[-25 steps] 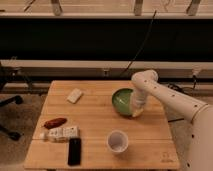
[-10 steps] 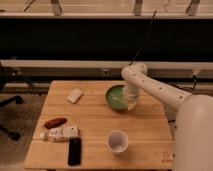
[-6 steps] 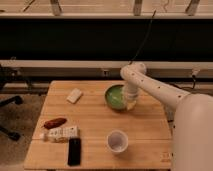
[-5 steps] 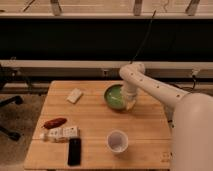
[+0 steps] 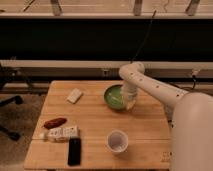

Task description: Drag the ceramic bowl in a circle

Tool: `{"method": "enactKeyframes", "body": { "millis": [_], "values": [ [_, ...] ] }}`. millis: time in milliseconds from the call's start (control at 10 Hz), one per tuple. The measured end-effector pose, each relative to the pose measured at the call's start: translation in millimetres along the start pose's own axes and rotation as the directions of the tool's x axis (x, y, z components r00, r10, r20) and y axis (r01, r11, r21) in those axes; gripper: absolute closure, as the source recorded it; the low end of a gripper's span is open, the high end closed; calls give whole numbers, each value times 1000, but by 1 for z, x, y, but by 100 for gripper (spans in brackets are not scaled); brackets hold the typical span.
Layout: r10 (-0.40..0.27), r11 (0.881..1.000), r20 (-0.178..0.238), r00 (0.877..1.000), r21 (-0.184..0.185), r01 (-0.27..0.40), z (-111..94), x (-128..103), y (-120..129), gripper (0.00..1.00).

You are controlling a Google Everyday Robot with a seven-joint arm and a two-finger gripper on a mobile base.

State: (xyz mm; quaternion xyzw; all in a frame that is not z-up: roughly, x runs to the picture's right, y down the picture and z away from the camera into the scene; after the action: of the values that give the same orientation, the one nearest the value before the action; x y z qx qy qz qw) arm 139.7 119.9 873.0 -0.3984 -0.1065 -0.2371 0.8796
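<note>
The green ceramic bowl [image 5: 114, 96] sits on the wooden table [image 5: 95, 120], right of centre toward the back. Its glossy lighter green inside faces up. My white arm reaches in from the right, and my gripper [image 5: 130, 101] points down at the bowl's right rim, in contact with it. The arm hides the bowl's right edge. The smaller white cup [image 5: 117, 141] stands upright nearer the front, apart from the bowl.
A white flat packet [image 5: 75, 95] lies at the back left. A red-brown snack bag [image 5: 54, 122], a white bar-shaped item [image 5: 60, 133] and a black phone [image 5: 74, 150] lie at the front left. An office chair [image 5: 7, 105] stands left of the table.
The bowl and my gripper have slid together leftward and toward the back of the table. The other objects have not moved.
</note>
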Motion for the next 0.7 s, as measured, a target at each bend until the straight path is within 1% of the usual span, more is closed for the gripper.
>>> {"method": "enactKeyframes", "body": {
  "millis": [100, 300, 400, 500, 700],
  "values": [
    [-10, 1000, -2, 1000, -10, 10, -4, -15, 7, 100],
    [-15, 1000, -11, 1000, -22, 15, -9, -24, 25, 100],
    [-22, 999, -19, 1000, -30, 21, -12, -28, 38, 100],
    [-35, 999, -26, 999, -32, 34, -15, -36, 46, 100],
    [-18, 999, -37, 999, -28, 17, -21, -33, 56, 100]
  ]
}}
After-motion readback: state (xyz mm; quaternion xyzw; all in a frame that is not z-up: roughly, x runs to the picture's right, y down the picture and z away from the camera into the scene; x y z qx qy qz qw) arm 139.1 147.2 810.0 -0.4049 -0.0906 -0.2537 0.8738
